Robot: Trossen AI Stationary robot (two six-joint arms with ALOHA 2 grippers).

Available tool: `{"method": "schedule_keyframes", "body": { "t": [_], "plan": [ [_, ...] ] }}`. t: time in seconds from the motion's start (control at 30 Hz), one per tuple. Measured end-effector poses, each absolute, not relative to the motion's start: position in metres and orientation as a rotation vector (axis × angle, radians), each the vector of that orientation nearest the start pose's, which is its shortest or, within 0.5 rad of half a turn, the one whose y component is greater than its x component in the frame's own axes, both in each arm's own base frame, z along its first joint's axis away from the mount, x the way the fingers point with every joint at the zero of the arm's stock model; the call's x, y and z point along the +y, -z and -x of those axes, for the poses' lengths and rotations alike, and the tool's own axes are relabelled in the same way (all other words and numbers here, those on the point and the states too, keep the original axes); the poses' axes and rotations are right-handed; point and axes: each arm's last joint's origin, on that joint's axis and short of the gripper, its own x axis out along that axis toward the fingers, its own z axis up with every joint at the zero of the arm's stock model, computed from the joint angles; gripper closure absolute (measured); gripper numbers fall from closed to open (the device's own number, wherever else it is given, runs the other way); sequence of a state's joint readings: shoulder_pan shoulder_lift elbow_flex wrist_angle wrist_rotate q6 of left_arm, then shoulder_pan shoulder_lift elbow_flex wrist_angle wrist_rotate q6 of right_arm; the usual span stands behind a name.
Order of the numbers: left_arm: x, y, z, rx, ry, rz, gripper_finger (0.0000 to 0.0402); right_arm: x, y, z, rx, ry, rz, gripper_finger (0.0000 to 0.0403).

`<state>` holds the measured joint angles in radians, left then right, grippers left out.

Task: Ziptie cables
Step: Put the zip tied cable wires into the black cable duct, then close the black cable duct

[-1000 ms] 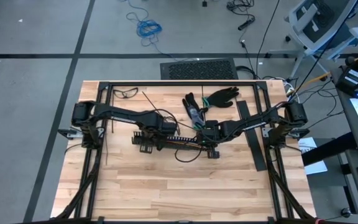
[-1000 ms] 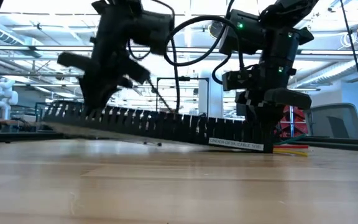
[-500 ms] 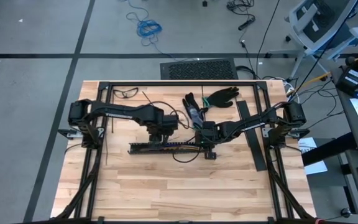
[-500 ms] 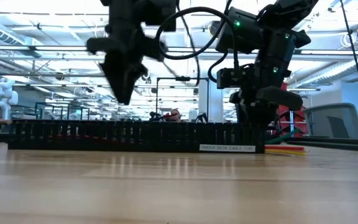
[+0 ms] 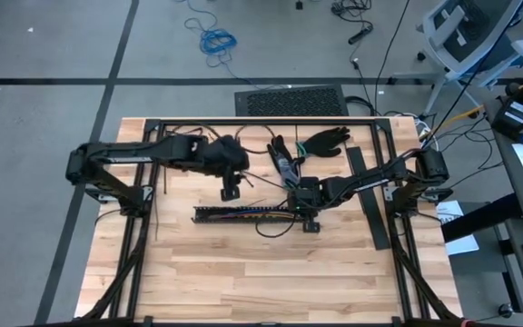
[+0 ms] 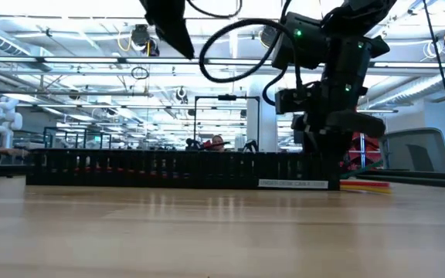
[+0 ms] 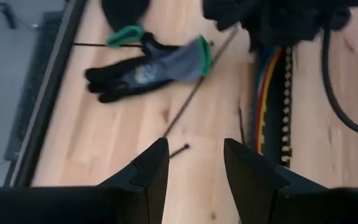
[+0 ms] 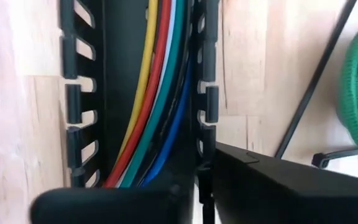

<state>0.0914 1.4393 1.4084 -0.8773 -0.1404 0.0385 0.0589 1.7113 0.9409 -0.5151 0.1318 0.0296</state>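
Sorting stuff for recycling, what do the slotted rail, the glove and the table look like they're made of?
Rail: likely black matte plastic, with evenly moulded slots. Glove: seemingly dark knit fabric with a green cuff edge. Table: pale wood planks, grain and joints visible.

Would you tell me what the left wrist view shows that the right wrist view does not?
Only the left wrist view shows the whole glove and the open left gripper, holding nothing. Only the right wrist view shows, close up, the right gripper at the slotted rail. Both show the cables lying inside the rail and a ziptie on the table.
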Motion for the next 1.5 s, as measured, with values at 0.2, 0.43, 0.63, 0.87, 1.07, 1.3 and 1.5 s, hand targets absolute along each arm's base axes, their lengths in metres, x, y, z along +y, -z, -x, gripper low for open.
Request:
{"method": "schedule_keyframes", "body": {
  "t": [0.2, 0.43, 0.63, 0.87, 1.07, 1.3, 1.5],
  "plan": [
    [0.031, -0.347, -0.285, 0.888, -0.238, -0.046, 0.0251, 0.013, -0.148, -0.301, 1.27, 0.086, 0.087, 0.0295],
    [0.031, -0.346, -0.285, 0.9, -0.226, -0.073, 0.0251, 0.013, -0.171, -0.305, 1.36, 0.082, 0.101, 0.0194],
    [0.035, -0.346, -0.279, 0.938, -0.233, -0.091, 0.0251, 0.013, -0.195, -0.296, 1.531, 0.025, 0.178, 0.0156],
    [0.038, -0.353, -0.264, 0.951, -0.263, -0.105, 0.0251, 0.006, -0.245, -0.252, 1.593, 0.173, 0.218, 0.0158],
    [0.054, -0.356, -0.255, 0.68, -0.327, -0.08, 0.0251, -0.008, -0.297, -0.212, 1.194, 0.712, -0.149, 0.016],
    [0.071, -0.316, -0.262, 0.481, -0.246, 0.102, 0.0251, -0.032, -0.286, -0.193, 0.906, 1.208, -0.513, 0.016],
    [0.069, -0.287, -0.269, 0.494, -0.19, 0.223, 0.0251, -0.072, -0.237, -0.19, 0.979, 1.45, -0.687, 0.016]
  ]
}}
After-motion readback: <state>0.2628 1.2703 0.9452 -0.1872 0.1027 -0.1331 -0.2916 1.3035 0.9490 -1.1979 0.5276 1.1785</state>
